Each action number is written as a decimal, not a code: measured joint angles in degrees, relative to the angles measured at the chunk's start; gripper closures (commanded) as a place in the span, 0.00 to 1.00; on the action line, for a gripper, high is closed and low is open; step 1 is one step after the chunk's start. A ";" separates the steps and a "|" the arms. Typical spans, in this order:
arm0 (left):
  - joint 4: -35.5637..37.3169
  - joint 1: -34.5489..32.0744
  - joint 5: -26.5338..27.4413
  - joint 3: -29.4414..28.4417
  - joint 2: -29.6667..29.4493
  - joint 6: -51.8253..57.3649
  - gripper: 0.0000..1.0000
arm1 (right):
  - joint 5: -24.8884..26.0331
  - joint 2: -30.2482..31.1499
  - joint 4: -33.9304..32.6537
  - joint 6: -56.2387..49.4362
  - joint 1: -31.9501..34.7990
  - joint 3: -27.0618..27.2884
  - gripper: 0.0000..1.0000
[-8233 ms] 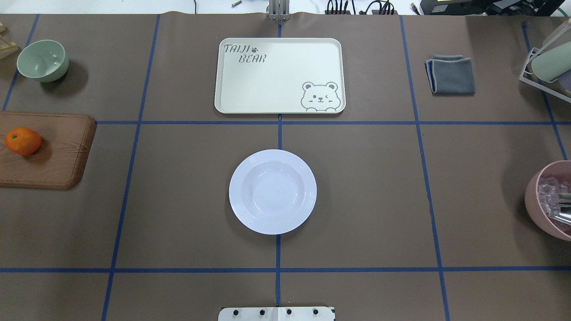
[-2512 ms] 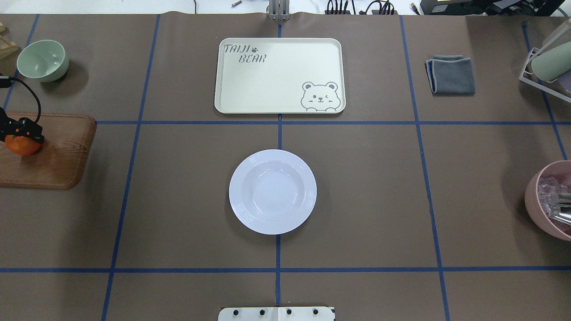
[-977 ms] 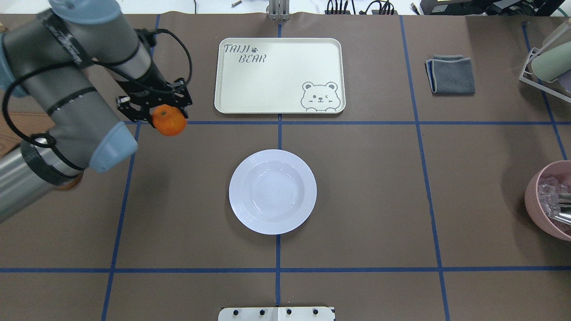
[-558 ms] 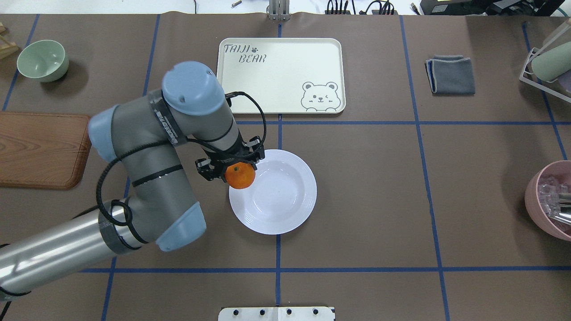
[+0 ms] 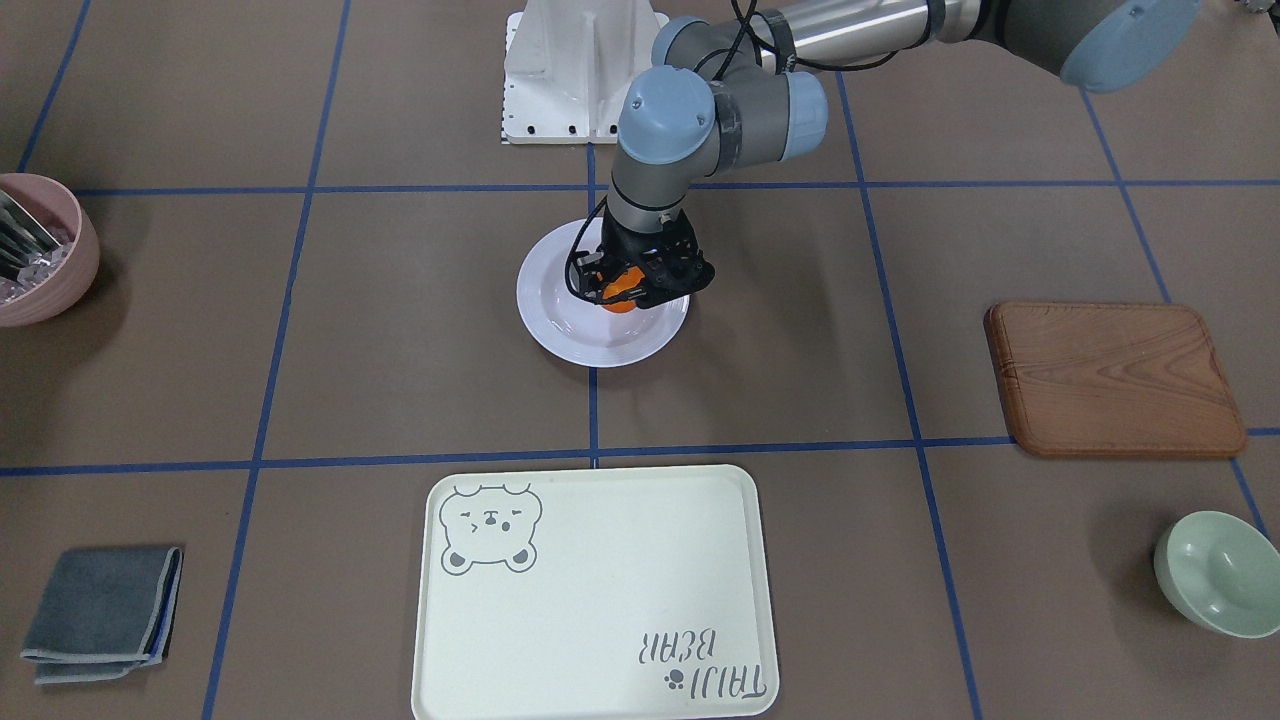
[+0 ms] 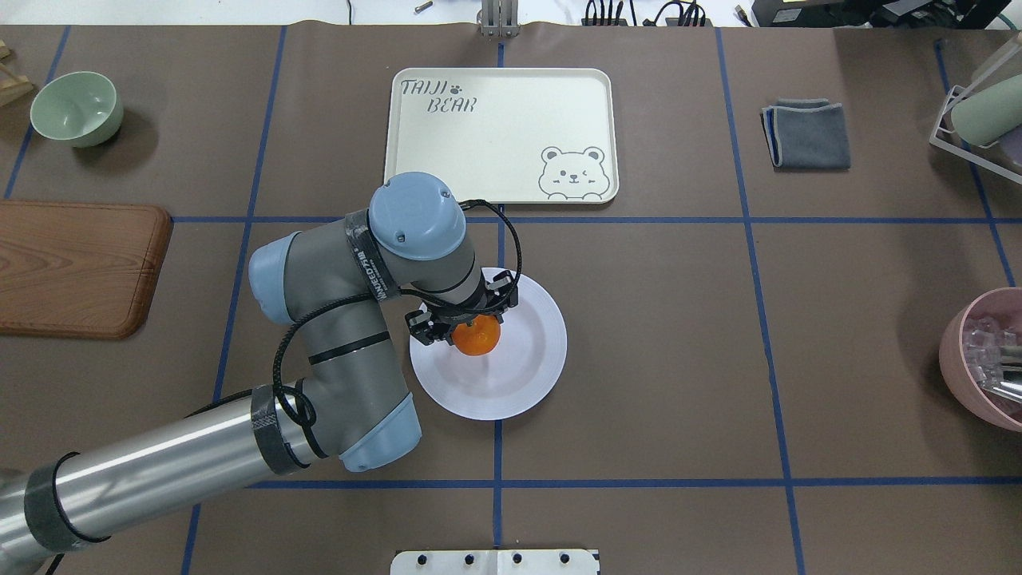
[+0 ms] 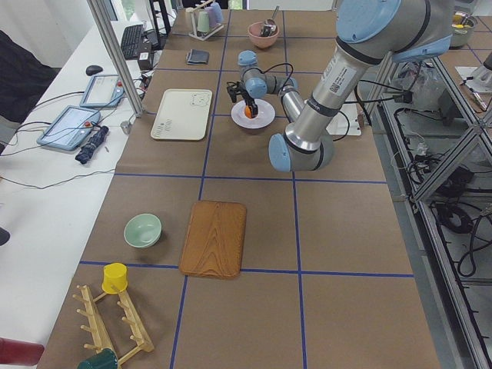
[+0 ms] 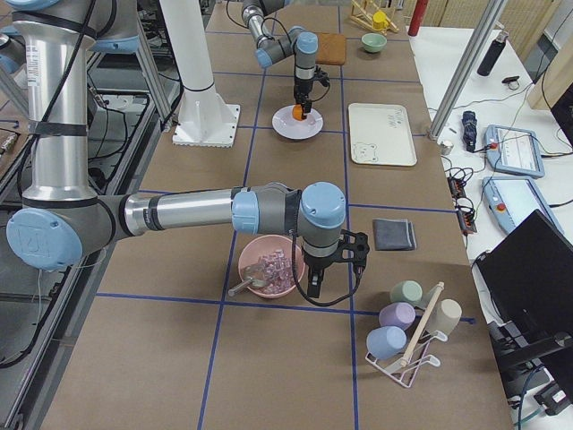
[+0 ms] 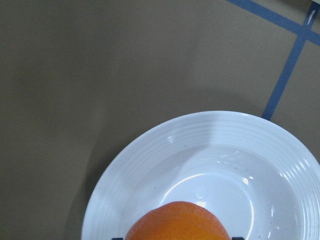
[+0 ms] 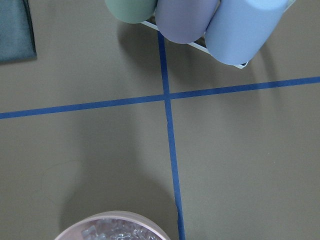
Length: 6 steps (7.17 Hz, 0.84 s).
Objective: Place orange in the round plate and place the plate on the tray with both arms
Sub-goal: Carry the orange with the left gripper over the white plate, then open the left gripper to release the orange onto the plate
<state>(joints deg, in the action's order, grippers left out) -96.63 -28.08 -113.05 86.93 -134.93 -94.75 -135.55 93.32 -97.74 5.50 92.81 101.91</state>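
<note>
Left arm has swung further in since the last frame: the orange (image 6: 477, 337), which hung over the left rim of the round plate (image 6: 533, 355) a moment ago, is now over the plate's well, left of centre. Plate, tray and the rest have not shifted.

Left gripper (image 6: 465, 319) points straight down, jaws closed onto the orange from two sides, part-way open to the fruit's width. Black fingers (image 5: 672, 278) show on either side of it in the front view. The left wrist camera has the orange top at the bottom edge with the plate's ridged rim and glossy well behind it. The far side views show the orange slightly above the plate; can't tell for sure whether it touches the floor of the well.

The plate sits flat on the brown table cover, on the centre blue tape line. Tray (image 6: 495, 128) lies beyond the plate, away from the robot, apart from it, with a tape line between them. Wooden board (image 6: 76, 267) is well off to the plate's left, green bowl (image 6: 77, 108) further left and beyond. Grey cloth (image 6: 806, 133) is beyond and right of the plate. Pink bowl (image 6: 962, 351) is well right of the plate.

Right gripper (image 8: 333, 269) hangs just beside the pink bowl, far from the plate, seen only in the right side view; its jaws stand wide open.
</note>
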 measured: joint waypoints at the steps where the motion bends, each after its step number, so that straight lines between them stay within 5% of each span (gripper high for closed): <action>1: -0.18 0.20 0.39 -0.54 -0.12 0.12 0.01 | 0.00 0.03 0.01 0.02 0.00 -0.15 0.00; 6: 2.55 -1.74 2.84 7.77 1.22 1.36 0.01 | -3.49 -0.36 0.21 0.40 -0.52 0.15 0.00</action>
<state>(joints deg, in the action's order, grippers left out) -94.08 -29.82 -110.21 94.70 -133.72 -93.38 -139.04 92.96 -97.54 5.90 92.29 102.06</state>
